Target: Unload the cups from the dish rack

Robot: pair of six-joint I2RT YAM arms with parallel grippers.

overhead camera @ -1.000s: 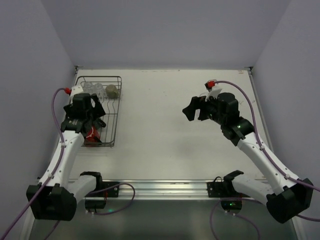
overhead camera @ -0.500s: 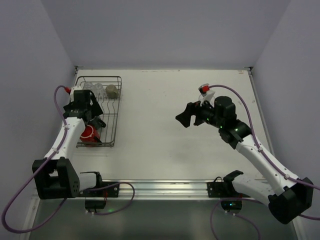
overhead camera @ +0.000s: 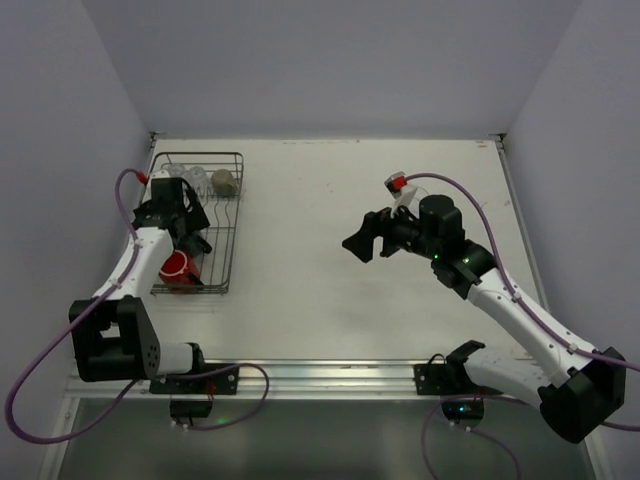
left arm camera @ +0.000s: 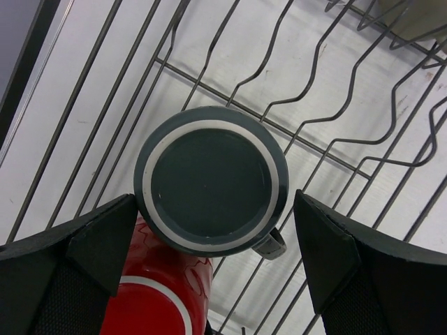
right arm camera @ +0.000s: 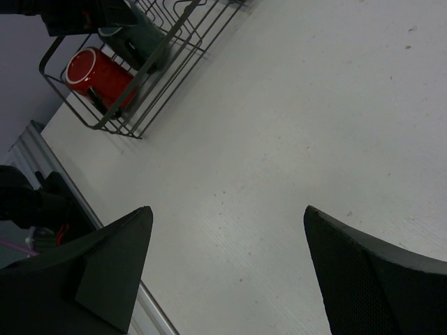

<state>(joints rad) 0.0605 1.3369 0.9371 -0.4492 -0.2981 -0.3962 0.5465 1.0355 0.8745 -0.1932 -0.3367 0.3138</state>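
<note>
Plainly, none unloaded yet; all cups we see sit in the dish rack (overhead camera: 236, 225), upper left: red mug (overhead camera: 176, 266), dark mug (left arm camera: 209, 183), clear tumblers (overhead camera: 188, 175), tan cup (overhead camera: 224, 182); our left gripper (left arm camera: 216, 241) gapes empty astride the dark mug; our right gripper (overhead camera: 375, 238), mid-frame, is open too, holding nothing.

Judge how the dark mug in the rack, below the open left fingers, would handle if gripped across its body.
The dark mug looks glazed and rigid, so probably slick but unyielding, and breakable if dropped. Its round body could twist in a grip. The red mug appears pressed against it, so lifting may nudge that one.
</note>
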